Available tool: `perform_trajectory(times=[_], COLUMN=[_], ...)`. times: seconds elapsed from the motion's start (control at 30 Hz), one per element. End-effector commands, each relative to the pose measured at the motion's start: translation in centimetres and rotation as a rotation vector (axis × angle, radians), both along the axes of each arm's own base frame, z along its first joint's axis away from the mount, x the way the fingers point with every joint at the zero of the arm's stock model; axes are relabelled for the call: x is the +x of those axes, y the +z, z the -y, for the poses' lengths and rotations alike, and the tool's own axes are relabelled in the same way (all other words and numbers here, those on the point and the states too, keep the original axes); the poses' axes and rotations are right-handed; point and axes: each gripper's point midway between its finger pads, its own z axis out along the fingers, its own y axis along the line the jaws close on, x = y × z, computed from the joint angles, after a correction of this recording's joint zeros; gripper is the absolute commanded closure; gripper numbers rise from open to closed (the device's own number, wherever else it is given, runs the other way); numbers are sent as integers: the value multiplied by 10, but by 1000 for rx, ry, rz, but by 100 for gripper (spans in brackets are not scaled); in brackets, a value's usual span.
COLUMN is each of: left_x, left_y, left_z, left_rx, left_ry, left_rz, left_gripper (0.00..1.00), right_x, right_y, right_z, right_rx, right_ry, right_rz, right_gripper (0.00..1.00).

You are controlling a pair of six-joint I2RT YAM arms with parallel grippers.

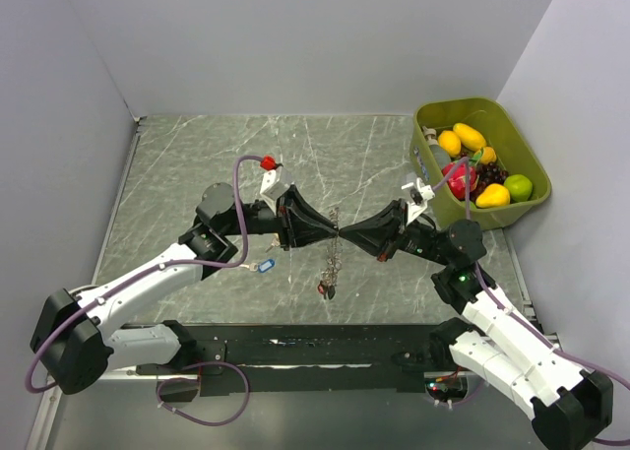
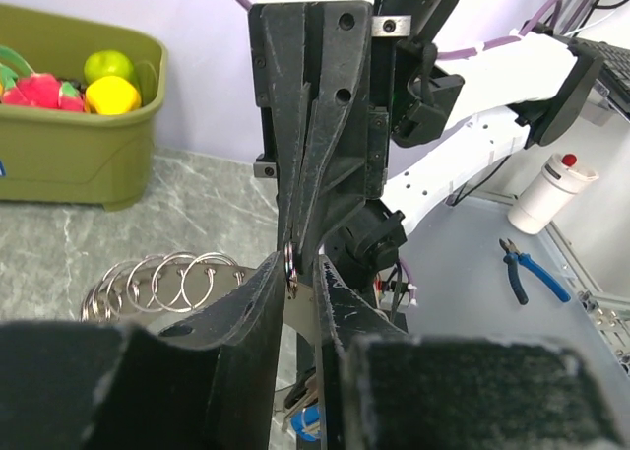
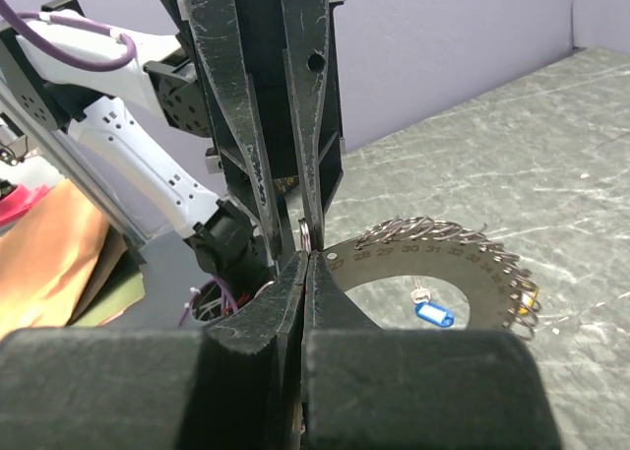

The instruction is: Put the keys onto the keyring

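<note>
Both grippers meet tip to tip over mid-bench (image 1: 197,164). Right gripper (image 1: 346,236) is clamped tight on the rim of the keyring (image 1: 335,258), which hangs edge-on below the tips, off the bench. Left gripper (image 1: 331,232) comes in from the left, jaws narrowly apart astride the same rim spot and a small split ring. Can't tell if its pads bite. Blue-tagged key (image 1: 262,266) lies on the bench just near-left of the left gripper, clear of the keyring. Green fruit bin (image 1: 472,103) sits far right.
</note>
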Motion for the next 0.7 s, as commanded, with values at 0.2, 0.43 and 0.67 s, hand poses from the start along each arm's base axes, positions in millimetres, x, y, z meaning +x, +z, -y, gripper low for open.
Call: perform_trajectory(times=[0.2,0.43,0.67], left_x=[3,8,9], left_y=[16,11,8], left_z=[-3,-3,-2], left_rx=[-22,-4,2], left_ry=[54,79,84], left_rz=[61,52,44], left_gripper=[68,68,69], right_x=[-8,-8,-8], right_y=[32,34,34], right_z=[5,7,7], right_rx=[46,51,50], right_ry=[-12,-18,-20], right_rz=[117,125,122], right_gripper=[100,100,100])
